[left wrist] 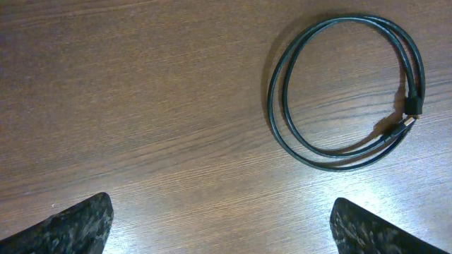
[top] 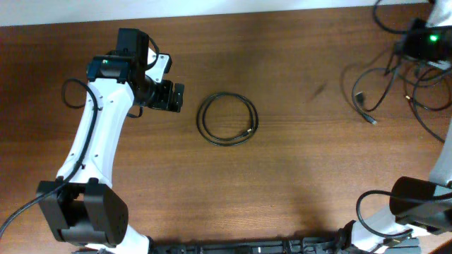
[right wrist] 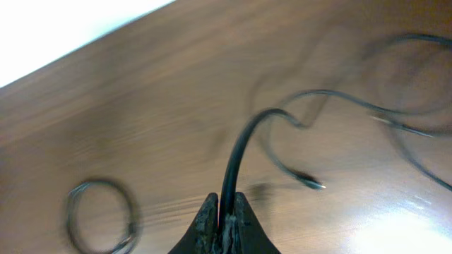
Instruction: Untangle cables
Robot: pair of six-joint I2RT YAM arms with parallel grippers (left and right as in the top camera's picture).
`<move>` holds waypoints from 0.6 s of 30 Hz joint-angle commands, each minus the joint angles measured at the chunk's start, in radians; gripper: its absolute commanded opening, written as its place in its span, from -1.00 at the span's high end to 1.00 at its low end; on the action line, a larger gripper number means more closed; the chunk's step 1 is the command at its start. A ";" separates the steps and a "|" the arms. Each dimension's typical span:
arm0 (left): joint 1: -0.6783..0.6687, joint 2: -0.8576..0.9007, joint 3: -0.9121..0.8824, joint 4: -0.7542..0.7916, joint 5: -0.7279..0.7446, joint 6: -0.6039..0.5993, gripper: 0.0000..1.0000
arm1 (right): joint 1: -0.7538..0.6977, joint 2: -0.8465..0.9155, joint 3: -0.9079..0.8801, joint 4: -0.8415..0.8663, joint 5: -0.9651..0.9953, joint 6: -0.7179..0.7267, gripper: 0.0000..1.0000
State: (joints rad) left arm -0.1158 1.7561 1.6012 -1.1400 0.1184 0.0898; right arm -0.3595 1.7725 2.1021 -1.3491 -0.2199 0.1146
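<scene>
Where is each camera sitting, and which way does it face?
Overhead: above the table, looking straight down; left arm and right arm show.
Left wrist: on the left arm, facing down at the coiled cable; open fingertips at the bottom corners.
Right wrist: on the right arm, looking obliquely across the table; fingers shut on a cable.
Shared: all three show the coiled cable.

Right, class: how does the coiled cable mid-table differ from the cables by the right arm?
The coiled cable lies in a neat round coil; the right-hand cables sprawl in crossing strands. The coiled cable lies untouched; one of the right-hand cables is pinched in the shut right gripper. Both are thin and black, on the wooden table.
</scene>
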 commanded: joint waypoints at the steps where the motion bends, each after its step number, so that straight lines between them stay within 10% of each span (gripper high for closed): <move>1: 0.000 0.002 0.000 0.002 -0.003 0.009 -0.98 | -0.077 -0.008 0.010 -0.023 0.262 0.083 0.92; 11: 0.000 0.002 0.000 0.002 -0.003 0.009 -0.98 | -0.388 0.003 0.008 0.017 0.234 0.182 0.92; 14: 0.000 0.002 0.000 0.002 -0.003 0.009 -0.98 | -0.365 0.003 -0.002 -0.022 0.032 0.100 0.65; 18: 0.000 0.002 0.000 0.002 -0.003 0.009 -0.98 | -0.245 0.003 -0.051 -0.075 -0.061 -0.081 -0.23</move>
State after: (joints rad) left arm -0.1158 1.7561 1.6012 -1.1400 0.1188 0.0902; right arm -0.6724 1.7729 2.0823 -1.4048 -0.1955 0.1509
